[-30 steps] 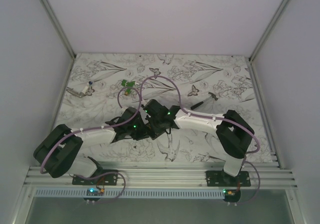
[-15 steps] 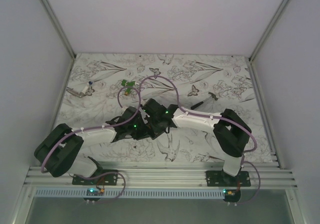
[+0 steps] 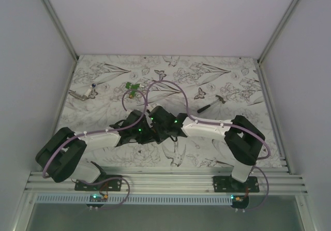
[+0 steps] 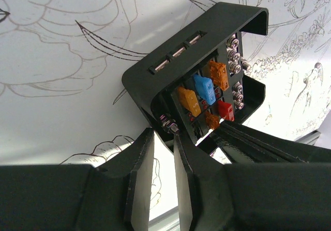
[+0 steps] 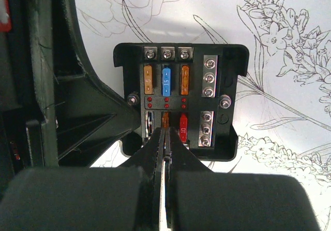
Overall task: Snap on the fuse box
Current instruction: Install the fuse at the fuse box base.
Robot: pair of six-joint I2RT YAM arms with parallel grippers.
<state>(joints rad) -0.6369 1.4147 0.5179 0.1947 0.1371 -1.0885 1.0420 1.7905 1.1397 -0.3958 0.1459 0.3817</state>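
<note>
The fuse box [image 5: 178,102] is a black square box with orange, blue and red fuses in it, lying open-face up on the flower-printed table. It also shows in the left wrist view [image 4: 199,81]. My left gripper [image 4: 164,133] is part open at the box's corner by a mounting screw. It appears as a black wedge at the box's left side in the right wrist view [image 5: 98,112]. My right gripper [image 5: 165,130] is shut, its tips pressing on a small orange fuse [image 5: 165,119] in the lower row. From above, both grippers [image 3: 154,123] meet at the table's middle and hide the box.
A small green plastic piece [image 3: 132,88] lies behind the arms. A thin black stick-like tool [image 3: 211,104] lies at the right. A small metal item with a blue bit [image 3: 85,92] lies at the far left. White walls bound the table.
The right arm's wrist shifted a little left, then back right. Both grippers stay together at the box, and the left arm has not moved.
</note>
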